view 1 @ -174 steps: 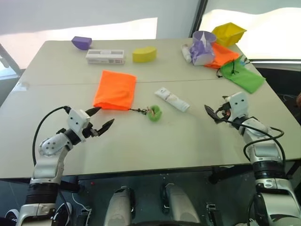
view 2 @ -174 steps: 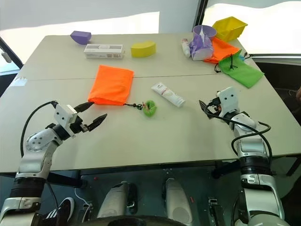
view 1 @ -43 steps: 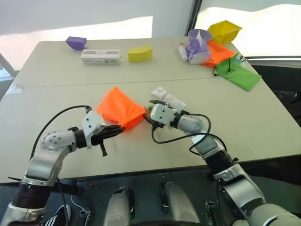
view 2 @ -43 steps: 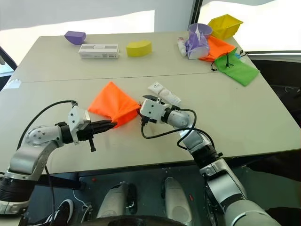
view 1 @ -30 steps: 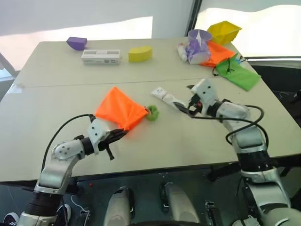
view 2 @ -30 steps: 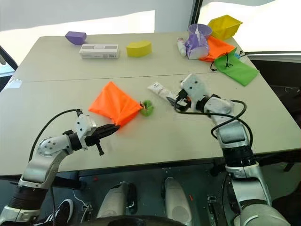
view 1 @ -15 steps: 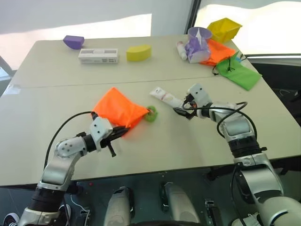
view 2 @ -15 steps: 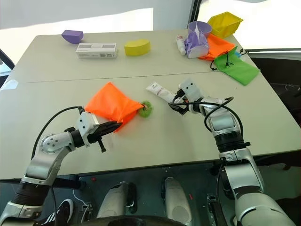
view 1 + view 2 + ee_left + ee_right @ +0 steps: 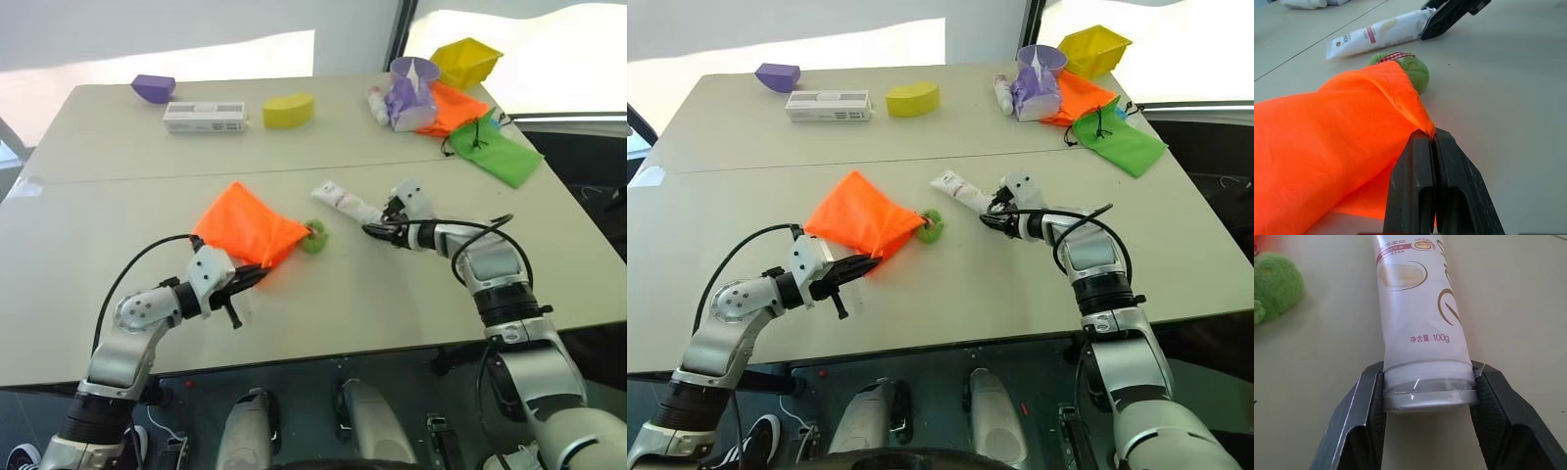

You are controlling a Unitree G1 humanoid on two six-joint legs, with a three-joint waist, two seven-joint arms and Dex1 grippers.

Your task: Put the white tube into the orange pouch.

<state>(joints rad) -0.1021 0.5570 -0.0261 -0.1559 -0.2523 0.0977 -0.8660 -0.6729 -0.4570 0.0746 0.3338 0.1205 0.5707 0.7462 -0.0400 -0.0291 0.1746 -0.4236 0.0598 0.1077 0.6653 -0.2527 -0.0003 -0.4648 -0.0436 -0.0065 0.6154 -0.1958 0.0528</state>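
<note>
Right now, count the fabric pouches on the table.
3: an orange pouch pinched by the left end effector near the front, a second orange one and a green one at the far right corner. Others may be hidden.

The white tube (image 9: 1422, 318) carries small Chinese characters followed by "100g". Its other printing is too small to read.

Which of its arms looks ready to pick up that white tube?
The right. Its gripper already has a finger on each side of the white tube's cap end. The left gripper is shut on a corner of the orange pouch.
</note>
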